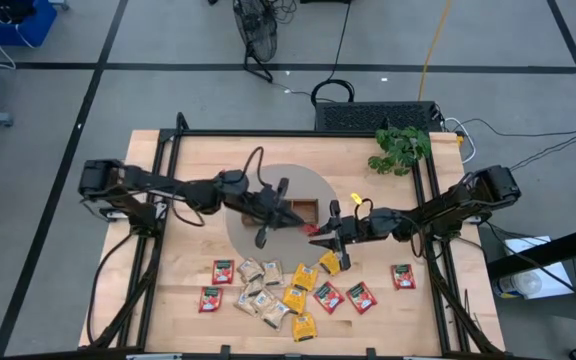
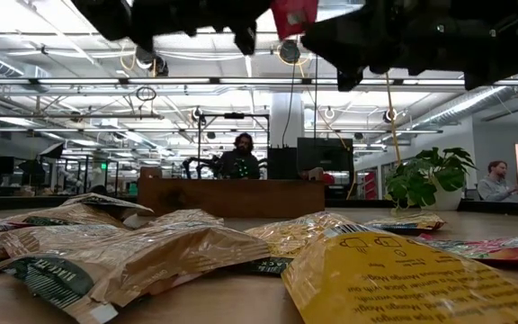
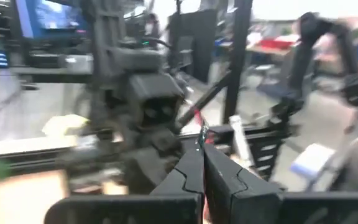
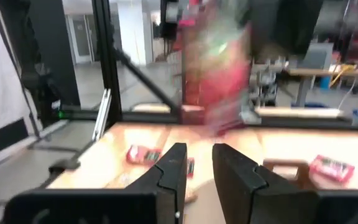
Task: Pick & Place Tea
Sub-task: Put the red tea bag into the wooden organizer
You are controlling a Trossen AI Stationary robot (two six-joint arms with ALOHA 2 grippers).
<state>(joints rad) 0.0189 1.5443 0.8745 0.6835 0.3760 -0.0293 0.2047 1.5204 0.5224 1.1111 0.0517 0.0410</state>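
Red sachet (image 1: 311, 228) hanging mid-table between both grippers in high view, above wooden tray (image 1: 306, 211); left gripper (image 1: 298, 222) meeting right gripper (image 1: 322, 233) there. Remaining tea sachets (image 1: 286, 288) lying scattered along near table (image 1: 198, 160) edge.
Low view: same red sachet (image 2: 294, 15) dangling overhead; yellow sachet (image 2: 403, 279) lying closest.
Left wrist view: left fingers (image 3: 191, 177) pinching shut on thin sachet edge (image 3: 201, 134).
Right wrist view: right fingers (image 4: 174, 168) standing narrowly parted, gripping nothing; blurred red sachet (image 4: 219, 81) hanging just ahead.

Right gripper (image 4: 196, 163) fingers slightly parted over the wooden surface (image 4: 253, 140); blurred red sachet (image 4: 219, 93) hangs ahead at 12 o'clock, more red sachets (image 4: 143, 154) lying at 10 and 2.
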